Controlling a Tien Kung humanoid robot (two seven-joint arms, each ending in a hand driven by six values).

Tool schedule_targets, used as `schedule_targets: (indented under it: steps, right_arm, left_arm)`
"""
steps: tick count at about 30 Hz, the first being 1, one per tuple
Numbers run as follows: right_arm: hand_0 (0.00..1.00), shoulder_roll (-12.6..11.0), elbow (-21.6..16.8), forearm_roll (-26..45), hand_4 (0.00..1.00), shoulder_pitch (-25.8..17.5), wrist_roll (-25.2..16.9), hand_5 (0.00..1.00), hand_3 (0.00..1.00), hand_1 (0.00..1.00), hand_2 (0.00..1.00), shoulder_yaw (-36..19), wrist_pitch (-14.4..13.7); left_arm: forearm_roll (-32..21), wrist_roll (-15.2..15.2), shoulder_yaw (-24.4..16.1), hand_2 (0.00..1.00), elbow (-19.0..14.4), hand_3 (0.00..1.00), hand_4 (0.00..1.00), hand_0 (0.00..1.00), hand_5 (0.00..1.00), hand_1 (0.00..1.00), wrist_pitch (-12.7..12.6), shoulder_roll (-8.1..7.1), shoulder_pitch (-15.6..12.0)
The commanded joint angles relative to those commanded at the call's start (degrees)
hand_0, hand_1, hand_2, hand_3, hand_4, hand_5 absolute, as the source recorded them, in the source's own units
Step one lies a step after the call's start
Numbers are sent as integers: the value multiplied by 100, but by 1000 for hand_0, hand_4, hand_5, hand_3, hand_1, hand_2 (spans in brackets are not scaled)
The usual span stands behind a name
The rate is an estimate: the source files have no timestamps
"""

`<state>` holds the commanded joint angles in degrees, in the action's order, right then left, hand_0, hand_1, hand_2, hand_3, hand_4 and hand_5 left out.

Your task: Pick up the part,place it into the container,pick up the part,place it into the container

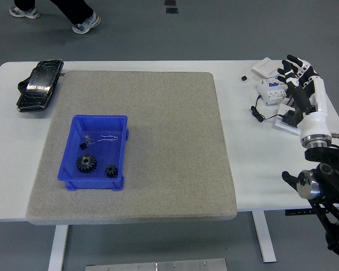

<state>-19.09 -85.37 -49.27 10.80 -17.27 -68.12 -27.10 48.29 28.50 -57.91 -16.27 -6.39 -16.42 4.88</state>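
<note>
We see two dark gear-shaped parts lying inside the blue container (94,152): the larger gear (86,164) sits toward the near left of its floor, and the smaller gear (111,170) lies just beside it to the right, close to the near wall. Farther back in the same bin we make out a tiny black piece (83,145) and some thin, pale, wiry bits (108,138) that are too small for us to tell apart. The container rests on the left half of a large grey felt mat (158,141), which covers most of the white table (254,169). Beyond the mat's far left corner, on the bare table top, a black case (40,84) lies flat. Over at the far right of the table we find a cluster of small white items: a white device (271,89), a couple of white cards or boxes (264,67), a thin black cable (263,114) and a little black object (244,78) set apart from them. Our right hand (300,84) hovers above that cluster, well apart from the container, with its fingers stretched out and relaxed, gripping nothing; the black arm runs back to the lower right corner. At the top left, on the grey floor beyond the table, a person's shoes (83,22) are visible.
</note>
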Motion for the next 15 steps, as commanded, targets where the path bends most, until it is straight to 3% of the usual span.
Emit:
schedule_targets:
  steps: [15]
  right_arm:
    - [726, -9, -7, -8, 745, -39, -1, 453, 725, 702, 748, -58, -10]
  left_arm:
    - [14, 3, -1, 646, -1, 600, 672, 718, 315, 672, 5, -3, 0]
